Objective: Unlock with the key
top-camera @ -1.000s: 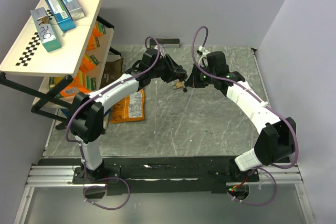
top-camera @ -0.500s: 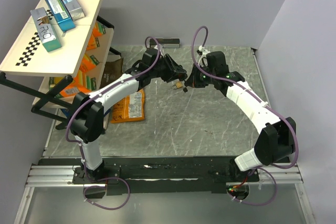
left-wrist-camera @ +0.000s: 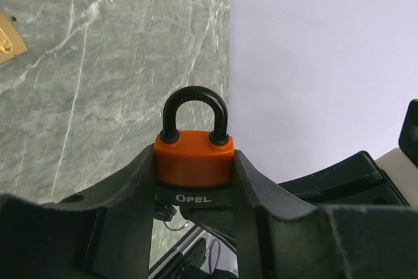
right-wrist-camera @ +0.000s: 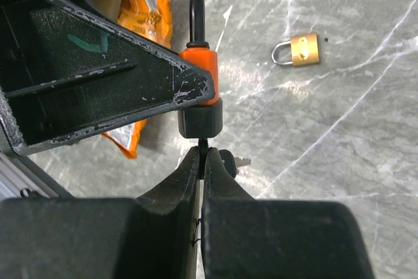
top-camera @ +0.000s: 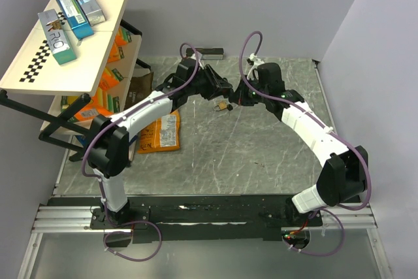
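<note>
Right wrist view showed the right jaws pressed almost together on the key (right-wrist-camera: 204,142), a thin dark metal sliver seen edge-on. Its long axis ran straight out from the jaws, and its tip pointed away from them, touching the black underside of the orange padlock (right-wrist-camera: 206,63). A second key (right-wrist-camera: 226,159), black-headed, hung just beside the first. The left jaws clamped the padlock's smooth orange body from both sides, with its rounded black shackle (left-wrist-camera: 194,106) standing clear beyond them. Top external view placed all this above the far half of the counter (top-camera: 261,155), midway between its left and right edges. A brass padlock (right-wrist-camera: 300,50) lay flat on the grey marbled surface nearby. An orange snack bag (top-camera: 160,132) lay toward the left edge.
</note>
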### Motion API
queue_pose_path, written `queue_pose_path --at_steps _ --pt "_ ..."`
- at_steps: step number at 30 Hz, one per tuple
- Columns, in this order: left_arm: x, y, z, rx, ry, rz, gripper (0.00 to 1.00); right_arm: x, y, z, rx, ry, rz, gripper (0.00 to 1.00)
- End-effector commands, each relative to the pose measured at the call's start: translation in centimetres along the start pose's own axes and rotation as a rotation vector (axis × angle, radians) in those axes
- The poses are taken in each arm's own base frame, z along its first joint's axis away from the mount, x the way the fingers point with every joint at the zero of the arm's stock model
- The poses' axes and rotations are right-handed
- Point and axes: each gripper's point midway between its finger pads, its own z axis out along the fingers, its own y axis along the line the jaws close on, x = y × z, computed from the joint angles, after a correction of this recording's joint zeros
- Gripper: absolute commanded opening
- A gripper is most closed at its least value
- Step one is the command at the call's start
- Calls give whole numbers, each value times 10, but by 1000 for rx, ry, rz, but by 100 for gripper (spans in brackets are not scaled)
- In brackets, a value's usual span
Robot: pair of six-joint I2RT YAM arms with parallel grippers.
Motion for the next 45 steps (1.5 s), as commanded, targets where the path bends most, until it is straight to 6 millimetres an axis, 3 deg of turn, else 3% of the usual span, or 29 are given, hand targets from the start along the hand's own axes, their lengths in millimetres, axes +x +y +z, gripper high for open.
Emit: queue_pose_path --at_steps 1,15,25,33,45 --pt "46 -24 -11 65 196 3 1 -102 -2 -17 57 -410 -15 0" --pt "50 -26 -9 73 212 4 1 -157 14 -26 29 -582 -31 0" --pt "58 -32 -5 80 246 25 1 -182 18 -34 40 -666 -48 0" --pt "53 -38 -2 72 238 101 1 -213 21 -53 81 -749 -108 0" --pt "77 -37 4 23 345 228 1 -241 29 -81 66 -881 -66 0"
